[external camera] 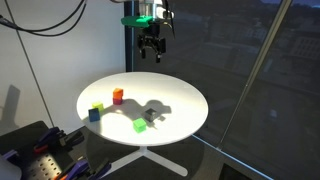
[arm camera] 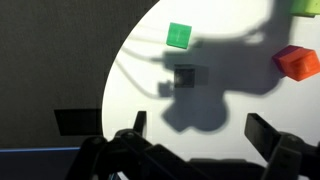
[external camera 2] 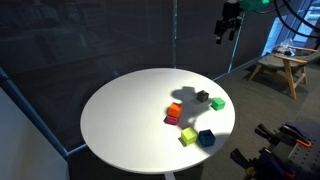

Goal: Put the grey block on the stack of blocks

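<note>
The grey block (external camera: 150, 116) sits on the round white table (external camera: 185, 100), right beside a green cube (external camera: 139, 125). It also shows in an exterior view (external camera 2: 202, 97) and in the wrist view (arm camera: 185, 76), inside the arm's shadow. The stack of blocks (external camera: 117, 96), orange over red, stands apart from it, and shows in an exterior view (external camera 2: 175, 112) and at the right edge of the wrist view (arm camera: 296, 62). My gripper (external camera: 150, 47) hangs high above the table, open and empty, with both fingers visible in the wrist view (arm camera: 200, 128).
A yellow cube (external camera: 97, 106) and a blue cube (external camera: 93, 115) lie near the stack. A green cube (arm camera: 179, 35) lies beside the grey block. A wooden armchair (external camera 2: 282, 68) stands off the table. Dark glass walls surround the table. Equipment (external camera: 40, 148) sits low beside it.
</note>
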Tool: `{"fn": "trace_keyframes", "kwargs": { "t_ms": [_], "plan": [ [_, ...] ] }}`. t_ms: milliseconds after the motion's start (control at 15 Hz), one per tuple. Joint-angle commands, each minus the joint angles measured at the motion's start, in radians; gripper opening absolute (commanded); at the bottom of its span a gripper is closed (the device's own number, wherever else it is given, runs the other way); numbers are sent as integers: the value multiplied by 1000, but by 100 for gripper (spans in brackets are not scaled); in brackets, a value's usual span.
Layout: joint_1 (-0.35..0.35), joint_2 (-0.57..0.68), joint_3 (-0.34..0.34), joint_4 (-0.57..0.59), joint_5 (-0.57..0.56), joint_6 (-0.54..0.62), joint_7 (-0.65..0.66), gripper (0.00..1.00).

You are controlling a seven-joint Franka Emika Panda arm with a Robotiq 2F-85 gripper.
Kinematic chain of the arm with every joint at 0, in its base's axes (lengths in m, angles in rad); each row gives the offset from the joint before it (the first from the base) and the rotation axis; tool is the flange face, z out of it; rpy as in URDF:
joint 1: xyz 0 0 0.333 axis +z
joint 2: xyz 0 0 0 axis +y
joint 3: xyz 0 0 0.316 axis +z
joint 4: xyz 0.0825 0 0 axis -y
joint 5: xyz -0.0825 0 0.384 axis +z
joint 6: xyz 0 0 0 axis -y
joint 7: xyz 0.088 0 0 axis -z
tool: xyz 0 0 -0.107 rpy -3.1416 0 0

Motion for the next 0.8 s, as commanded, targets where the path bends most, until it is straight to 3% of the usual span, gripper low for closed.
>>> {"fn": "trace_keyframes", "kwargs": {
  "t_ms": [0, 733],
  "plan": [
    [-2, 4, 8, -6, 42, 8, -71, 100],
    [1, 15, 10, 2, 23, -3, -50, 100]
  ]
}}
